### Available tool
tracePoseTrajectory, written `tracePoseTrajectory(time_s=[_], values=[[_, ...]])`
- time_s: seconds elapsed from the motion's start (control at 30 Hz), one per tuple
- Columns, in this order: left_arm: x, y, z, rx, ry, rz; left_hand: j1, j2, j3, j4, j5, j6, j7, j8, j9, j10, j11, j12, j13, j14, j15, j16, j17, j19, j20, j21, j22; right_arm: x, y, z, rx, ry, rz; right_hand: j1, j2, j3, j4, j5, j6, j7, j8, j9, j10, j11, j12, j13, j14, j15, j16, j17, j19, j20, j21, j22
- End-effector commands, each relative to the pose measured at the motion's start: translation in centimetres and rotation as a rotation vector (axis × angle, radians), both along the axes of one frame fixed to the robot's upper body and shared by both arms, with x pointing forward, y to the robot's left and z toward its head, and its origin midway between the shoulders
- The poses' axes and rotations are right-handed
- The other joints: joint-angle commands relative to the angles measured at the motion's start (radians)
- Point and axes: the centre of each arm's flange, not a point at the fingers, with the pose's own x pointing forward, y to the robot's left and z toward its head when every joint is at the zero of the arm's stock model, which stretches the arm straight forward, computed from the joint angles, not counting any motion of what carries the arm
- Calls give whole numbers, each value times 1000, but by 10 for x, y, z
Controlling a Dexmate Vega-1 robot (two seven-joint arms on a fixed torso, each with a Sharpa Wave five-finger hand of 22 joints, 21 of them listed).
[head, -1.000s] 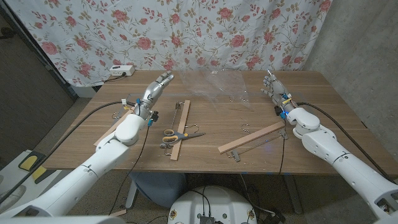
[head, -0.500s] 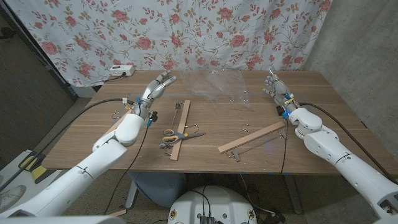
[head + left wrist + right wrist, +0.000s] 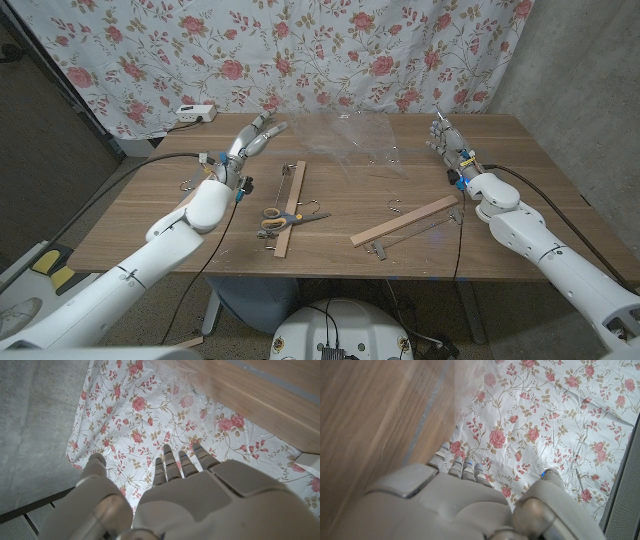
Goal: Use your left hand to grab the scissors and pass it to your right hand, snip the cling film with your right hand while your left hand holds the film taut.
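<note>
My left hand [image 3: 252, 140] hangs raised over the table's far left part, its smooth grey fingers [image 3: 172, 462] spread apart and holding nothing. My right hand [image 3: 446, 139] is raised near the far right edge, fingers [image 3: 462, 465] straight, close together, also empty. Both point toward the floral curtain [image 3: 300, 50], white cloth printed with pink roses.

The scissors [image 3: 287, 217] lie nearer me, between my arms and closer to my left. Their yellow loop handles point left and the thin metal blades point right, so the long axis runs across the wooden table [image 3: 330, 190]. They rest over a pale wooden slat [image 3: 291, 210]; a second slat [image 3: 403, 221] lies angled to the right.

The cling film [image 3: 352, 140] is a clear, wrinkled sheet at the far middle, between my hands. Its edges are hard to make out against the wood.
</note>
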Motion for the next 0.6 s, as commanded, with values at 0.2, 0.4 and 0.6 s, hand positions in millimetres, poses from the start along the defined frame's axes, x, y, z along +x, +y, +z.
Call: tracePoseTrajectory(time_s=[0.2, 0.4, 0.6], values=[[-24, -16, 11, 163, -89, 239, 17, -7, 4, -3, 0, -3, 0, 3, 3, 26, -3, 13, 7, 29, 1, 10, 2, 4, -3, 0, 2, 4, -7, 1, 9, -9, -7, 9, 3, 3, -6, -4, -4, 1, 2, -2, -3, -1, -1, 0, -4, -5, 7, -2, -2, 3, 6, 2], [-26, -19, 12, 186, -102, 277, 20, -11, 3, -1, -1, 5, 1, 7, 3, 34, -7, 16, 10, 35, 3, 11, 2, 5, -1, 1, 2, 7, -8, 3, 14, -10, -15, 9, 4, 3, -7, -4, -4, -1, 3, -3, -3, -1, -1, -1, -4, -5, 7, -5, -2, 3, 6, 2], [-32, -20, 16, 231, -110, 307, 40, 6, 15, -3, 8, 4, 5, 8, 3, 30, 1, 15, 14, 34, 9, 9, 3, 5, 5, 0, 2, 9, -8, 6, 16, -16, -11, 10, 5, 3, -8, -5, -4, 0, 3, -5, 6, -1, 2, -3, 3, -7, 11, -9, -1, 3, 7, 2]])
